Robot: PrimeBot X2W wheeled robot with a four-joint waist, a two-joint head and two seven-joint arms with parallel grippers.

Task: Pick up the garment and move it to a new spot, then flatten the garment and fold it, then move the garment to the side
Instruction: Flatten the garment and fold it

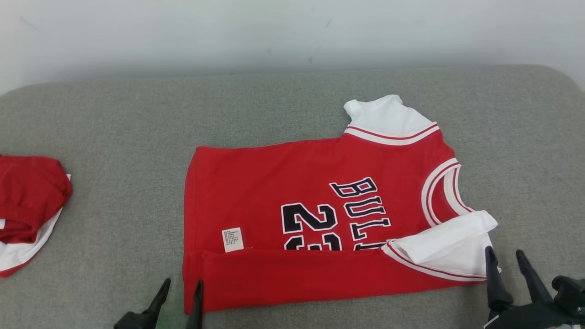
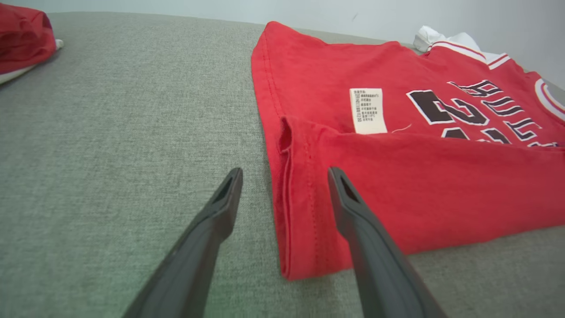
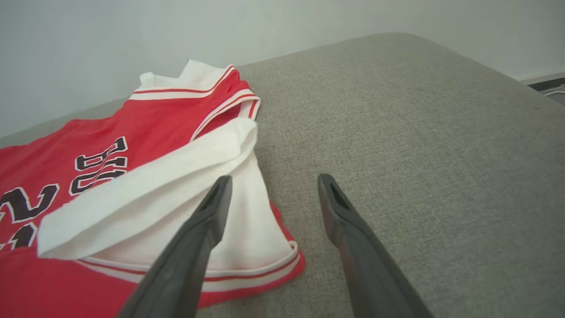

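Jersey (image 1: 274, 183) lies flat on the grey cushion (image 1: 114, 137), centre to 3 o'clock in the head view, with its hem at 9 o'clock and its neck at 3. The 6 o'clock long edge is turned up over the front as a strip, so I read this as the first lengthwise fold down and the second one pending. Left claw (image 1: 183, 281) is wide, holds nothing and sits at 7 o'clock astride the hem corner; I can't tell if it touches the cloth. Right claw (image 1: 503, 250) is also wide and empty, at 4 o'clock, with one finger over the white sleeve (image 1: 450, 242) and the other over bare cushion. That sleeve is flipped and bunched, so tuck it flat before you fold again or it will lump. For the next fold, pinch both 12 o'clock corners at matching heights, lift low, bring them to 6 o'clock together and keep the hem line square. Take all the layers at the corner, not just the top one. A second red-and-white garment (image 1: 27, 201) sits at 9 o'clock, so keep the left arm off it. For text, "BUL" is clear and the remaining letters run under the fold. A large "2" is readable but the digit beside it is cut off. The print on the care label (image 1: 232, 239) is too small to read.
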